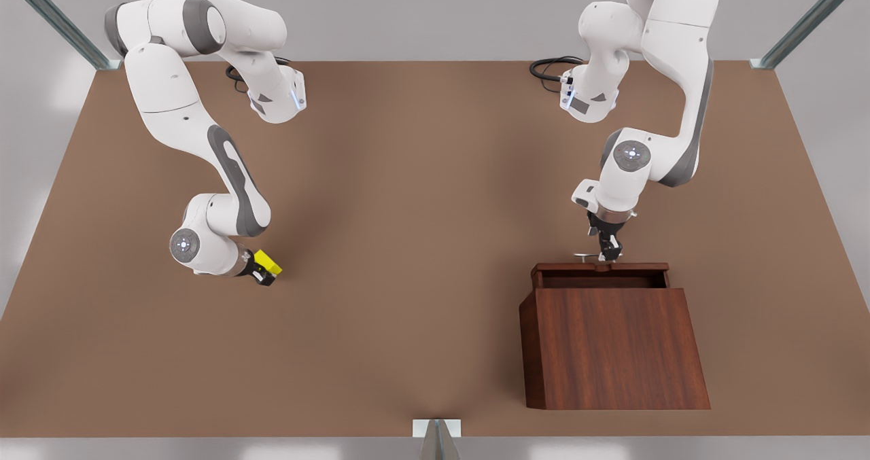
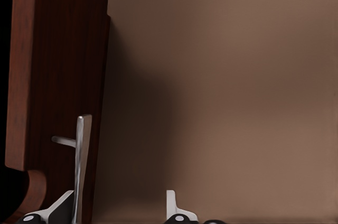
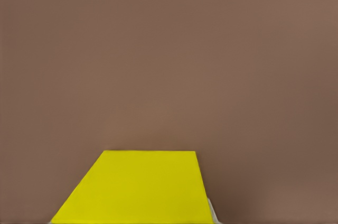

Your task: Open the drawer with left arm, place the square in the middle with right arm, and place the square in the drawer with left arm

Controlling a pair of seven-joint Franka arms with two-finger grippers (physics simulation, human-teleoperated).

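My right end effector [image 1: 265,274] holds the square [image 1: 269,263], judged light, rigid and smooth; I grip opposite flat faces. My left end effector [image 1: 610,253] stands wide at the drawer [image 1: 601,274] handle [image 2: 80,166].

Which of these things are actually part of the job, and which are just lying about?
Part of the job:
- small bright yellow cube, in the right gripper
- dark reddish-brown wooden drawer, partly open
- its silver bar handle, beside the open left gripper
- brown tabletop

Lying about:
- black cables at the table's far edge
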